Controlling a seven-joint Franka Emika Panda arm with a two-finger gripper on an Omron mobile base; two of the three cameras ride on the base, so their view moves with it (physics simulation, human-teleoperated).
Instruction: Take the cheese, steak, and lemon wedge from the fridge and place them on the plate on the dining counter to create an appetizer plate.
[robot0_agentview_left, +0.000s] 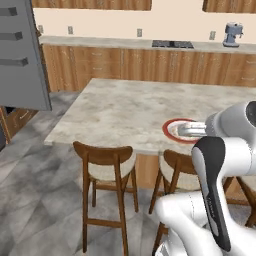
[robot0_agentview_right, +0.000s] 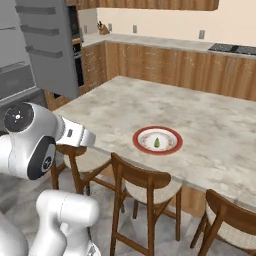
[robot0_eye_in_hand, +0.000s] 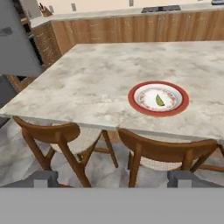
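The lemon wedge is seen lying at the centre of the plate, right of centre in the hand view, on the counter. The end effector is held wide apart and empty at the bottom edge, above two stools.

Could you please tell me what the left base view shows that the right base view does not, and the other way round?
Left base view alone: a grey coffee machine on the wall counter at the far right, and the plate's centre is hidden behind the arm.

Right base view alone: the lemon wedge lying in the plate's white centre, and a knife block on the far wall counter.

Both: the red-rimmed plate on the dining counter, the wooden stools along its near edge, the open fridge door and the black cooktop.
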